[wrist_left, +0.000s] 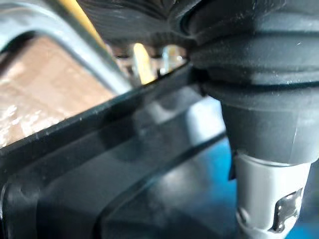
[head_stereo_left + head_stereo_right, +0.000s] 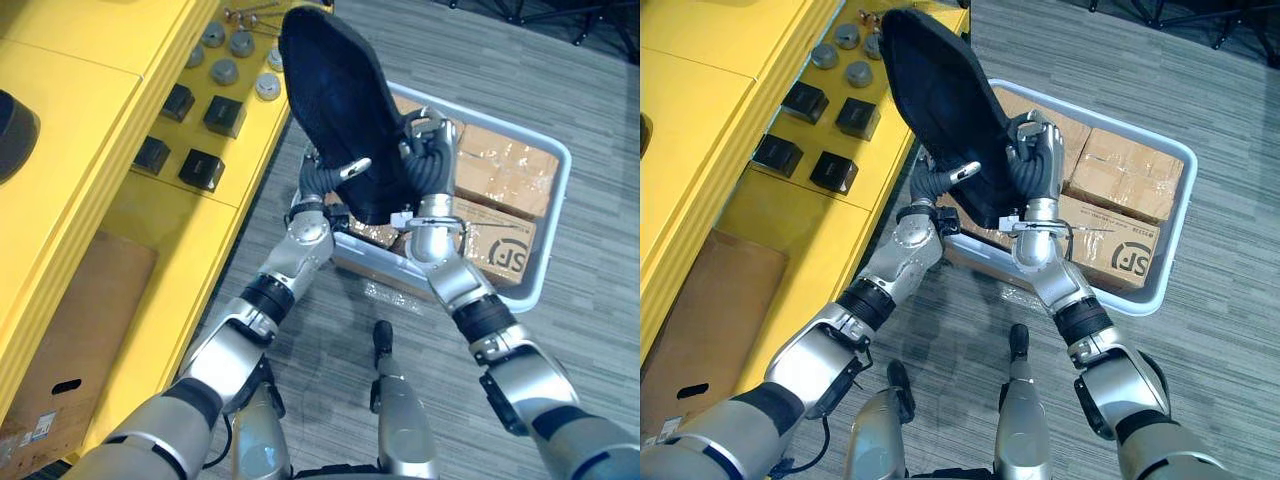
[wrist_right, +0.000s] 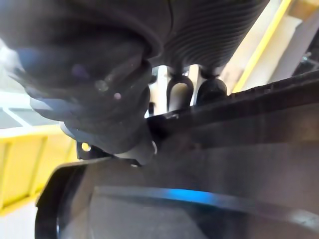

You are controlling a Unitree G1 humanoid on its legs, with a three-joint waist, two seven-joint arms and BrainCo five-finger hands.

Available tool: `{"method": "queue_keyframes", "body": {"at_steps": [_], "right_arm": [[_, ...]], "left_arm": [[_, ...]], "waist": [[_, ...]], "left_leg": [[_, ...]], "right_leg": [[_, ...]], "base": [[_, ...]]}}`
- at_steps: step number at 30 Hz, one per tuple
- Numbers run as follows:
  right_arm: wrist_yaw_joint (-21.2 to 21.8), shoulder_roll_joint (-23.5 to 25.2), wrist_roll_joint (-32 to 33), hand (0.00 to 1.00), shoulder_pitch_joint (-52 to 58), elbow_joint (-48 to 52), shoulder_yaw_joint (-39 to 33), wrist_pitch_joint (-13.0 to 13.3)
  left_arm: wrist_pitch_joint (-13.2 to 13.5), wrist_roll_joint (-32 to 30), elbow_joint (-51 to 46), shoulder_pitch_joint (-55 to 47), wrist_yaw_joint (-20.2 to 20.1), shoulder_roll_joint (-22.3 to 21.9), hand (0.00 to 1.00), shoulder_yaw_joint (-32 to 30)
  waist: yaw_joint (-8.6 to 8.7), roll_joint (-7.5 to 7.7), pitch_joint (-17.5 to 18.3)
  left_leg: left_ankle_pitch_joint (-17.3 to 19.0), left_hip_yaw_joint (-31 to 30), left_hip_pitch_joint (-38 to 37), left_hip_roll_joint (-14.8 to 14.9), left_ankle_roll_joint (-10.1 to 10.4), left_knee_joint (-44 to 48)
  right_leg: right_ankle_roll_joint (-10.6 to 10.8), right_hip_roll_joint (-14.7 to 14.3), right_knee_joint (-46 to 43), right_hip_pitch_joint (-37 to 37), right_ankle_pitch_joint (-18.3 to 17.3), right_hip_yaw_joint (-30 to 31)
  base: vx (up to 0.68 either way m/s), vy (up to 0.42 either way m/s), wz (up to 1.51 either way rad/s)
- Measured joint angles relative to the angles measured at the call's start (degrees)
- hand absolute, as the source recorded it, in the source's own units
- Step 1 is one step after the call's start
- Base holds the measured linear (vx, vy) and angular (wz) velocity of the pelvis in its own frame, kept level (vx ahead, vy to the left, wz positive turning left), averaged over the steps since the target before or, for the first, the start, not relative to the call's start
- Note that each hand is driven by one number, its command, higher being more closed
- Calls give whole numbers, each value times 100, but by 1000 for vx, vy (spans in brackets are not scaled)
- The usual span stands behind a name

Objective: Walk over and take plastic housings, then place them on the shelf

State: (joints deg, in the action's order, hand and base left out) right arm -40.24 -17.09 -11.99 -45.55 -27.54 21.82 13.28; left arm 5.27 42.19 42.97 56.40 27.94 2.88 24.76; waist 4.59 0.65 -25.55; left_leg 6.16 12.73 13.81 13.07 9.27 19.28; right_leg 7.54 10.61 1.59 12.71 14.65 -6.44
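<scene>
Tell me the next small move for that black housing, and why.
Probably swing the black housing a little to the robot's left, over the yellow shelf. The left hand and right hand both grip it, lifted above the grey bin, right beside the shelf's edge.

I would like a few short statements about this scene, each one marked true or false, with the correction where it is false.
1. The left hand and the right hand both grip the black housing. True.
2. The black housing rests on the yellow shelf. False: the hands hold it up in the air beside the shelf.
3. The bin holds cardboard boxes. True.
4. The small black blocks lie on the floor. False: they sit on the yellow shelf.
</scene>
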Motion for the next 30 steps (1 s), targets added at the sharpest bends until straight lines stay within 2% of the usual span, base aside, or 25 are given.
{"method": "queue_keyframes", "body": {"at_steps": [2, 4, 5, 6, 7, 9, 10, 11, 16, 22, 25, 29, 30], "right_arm": [[5, 6, 2, 100, 1, 8, 13, 0], [8, 28, -1, 100, 0, 9, 18, -3], [10, 39, 1, 100, 0, 28, 25, -3], [4, 98, 5, 100, 0, 91, 22, -4], [0, 132, 3, 100, 0, 144, 23, -5], [0, 163, -14, 100, -3, 363, 96, -4], [1, 163, -21, 100, -2, 412, 121, -4], [-7, 163, -57, 100, -10, 474, 199, -4], [10, 161, -125, 100, -39, 642, 309, 45], [9, 161, -243, 100, 12, 944, 374, 218], [8, 167, -244, 100, 153, 1115, 421, 284], [11, 173, -244, 100, 468, 1298, 417, 411], [33, 179, -272, 0, 598, 1342, 427, 459]], "left_arm": [[146, 459, 5, -12, -261, 1, 100, 0], [370, 1168, 115, -33, -730, 1, 100, 4], [406, 1279, 141, -39, -847, 1, 100, 9], [486, 1608, 197, -61, -1142, -3, 100, 16], [539, 1766, 214, -84, -1270, -2, 100, 15], [835, 2465, 292, -165, -1752, -1, 100, 20], [894, 2661, 325, -180, -1896, -1, 100, 23], [1003, 3092, 345, -249, -2214, -1, 100, 29], [1323, 4177, 372, -502, -3246, 1, 100, 124], [1710, 4739, 372, -656, -4229, 14, 100, 180], [1942, 4924, 361, -782, -4555, 15, 100, 285], [2197, 4954, 183, -1065, -4649, 14, 100, 418], [2248, 4959, 63, -1236, -4652, 13, 100, 456]], "waist": [[-20, 1, 0], [-35, 1, 1], [-34, 2, 1], [-22, 2, 1], [-7, 2, 1], [58, 7, 3], [71, 8, 4], [86, 9, 4], [100, 31, 9], [118, 180, 75], [109, 299, 85], [117, 333, 104], [144, 332, 104]], "left_leg": [[-1, 0, 1, -6, 1, -38], [-10, 9, -28, -9, 10, -82], [-10, 14, -35, -9, 11, -84], [-10, 25, -49, -10, 11, -84], [-10, 27, -53, -10, 11, -86], [-10, 36, -59, -10, 11, -87], [-10, 36, -59, -10, 11, -89], [-10, 42, -67, -10, 11, -95], [-10, 51, -72, -10, 11, -90], [-10, 67, -103, -10, 10, -92], [-9, 161, -276, -10, 10, -183], [-10, 204, -384, -26, 11, -288], [-11, 200, -459, -27, 13, -317]], "right_leg": [[0, 1, 12, 0, 0, -2], [0, 0, 16, 0, 0, -3], [0, -1, 16, 0, 0, -1], [0, -1, 16, 0, 0, 4], [0, -1, 16, 0, 0, 4], [0, 0, 16, 0, 0, 4], [0, 0, 16, 0, 0, 4], [0, 0, 16, 0, 0, 5], [-2, -1, 15, 0, -2, 12], [-3, 2, 15, -20, -4, 25], [-6, 7, 11, -101, -39, 56], [0, 16, -4, -133, -86, 61], [13, 15, -5, -199, -122, 54]], "base": [[0, 0, 0], [0, 0, 0], [4, 15, -3], [0, 0, 0], [0, 0, 0], [0, 0, 0], [0, 0, 0], [0, 0, 0], [-13, 7, 0], [-22, 10, -1], [-5, 16, -8], [0, 6, -3], [35, 10, 0]]}}
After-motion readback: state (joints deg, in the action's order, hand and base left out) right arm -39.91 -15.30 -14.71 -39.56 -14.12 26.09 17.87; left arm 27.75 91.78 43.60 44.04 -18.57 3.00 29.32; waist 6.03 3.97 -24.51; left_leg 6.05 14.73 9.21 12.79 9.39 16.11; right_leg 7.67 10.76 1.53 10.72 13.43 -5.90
